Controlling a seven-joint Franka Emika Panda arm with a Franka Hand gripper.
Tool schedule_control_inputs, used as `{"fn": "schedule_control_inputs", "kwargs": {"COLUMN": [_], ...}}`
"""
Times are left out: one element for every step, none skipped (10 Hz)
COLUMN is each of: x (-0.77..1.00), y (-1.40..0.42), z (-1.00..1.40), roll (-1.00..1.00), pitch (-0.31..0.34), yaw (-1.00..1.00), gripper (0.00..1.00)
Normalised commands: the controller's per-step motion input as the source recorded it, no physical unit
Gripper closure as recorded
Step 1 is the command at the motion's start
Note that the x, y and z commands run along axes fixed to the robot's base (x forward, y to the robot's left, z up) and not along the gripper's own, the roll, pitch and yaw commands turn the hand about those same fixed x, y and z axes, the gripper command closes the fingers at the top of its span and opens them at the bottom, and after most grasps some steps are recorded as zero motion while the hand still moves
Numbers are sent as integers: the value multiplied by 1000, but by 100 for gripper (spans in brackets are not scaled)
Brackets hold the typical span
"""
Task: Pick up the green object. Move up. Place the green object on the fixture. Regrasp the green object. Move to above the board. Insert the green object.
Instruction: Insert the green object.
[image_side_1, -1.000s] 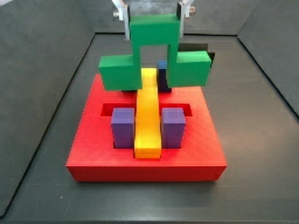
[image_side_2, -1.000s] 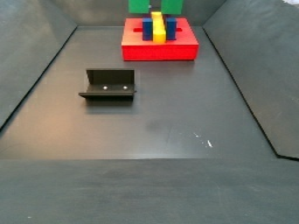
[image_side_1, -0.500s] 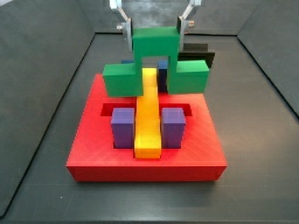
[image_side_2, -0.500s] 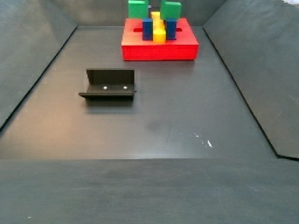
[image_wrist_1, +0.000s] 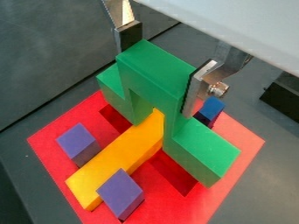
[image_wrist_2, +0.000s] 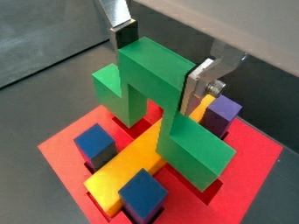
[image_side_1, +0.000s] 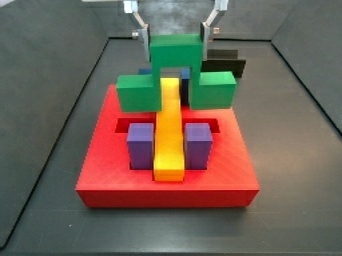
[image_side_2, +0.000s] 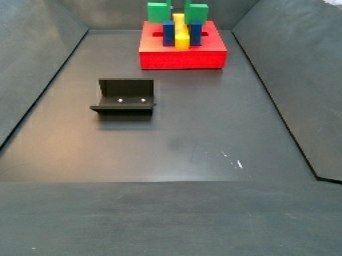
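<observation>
- At the left of the floor in a side view, the fixture is standing empty, well apart from the board at the far edge.
- Over the board's middle, the gripper is gripping the raised middle block of the green object; the silver fingers are pressing against its two sides, closed only as far as that block allows.
- In both wrist views the green object is straddling the yellow bar, one cube end to each side of it.
- Whether those ends are already entering the cut-outs in the board I cannot tell; in a side view they are sitting low, near the red surface.
- Blue blocks are flanking the bar at one end, purple blocks at the other.
- Step in hand, as I judge it: the insertion, with regrasp and transfer apparently done.
- Next move is calling for a straight descent, keeping both ends square to the recesses and the gap centred on the bar, then opening the grip once the piece is seated.
</observation>
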Motion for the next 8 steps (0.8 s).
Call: {"fn": "schedule_control_inputs", "kwargs": {"x": [-54, -69, -49, -46, -37, -34, 0, 20], "y": [0, 0, 0, 0, 0, 0, 0, -37], "z": [-40, -40, -74, -111, -137, -149, -131, -129], "roll": [0, 0, 0, 0, 0, 0, -6, -29], "pitch": [-23, -33, -44, -47, -44, -47, -47, -60], "yaw": [0, 0, 0, 0, 0, 0, 3, 43], "gripper": [100, 100, 100, 100, 100, 100, 100, 100]}}
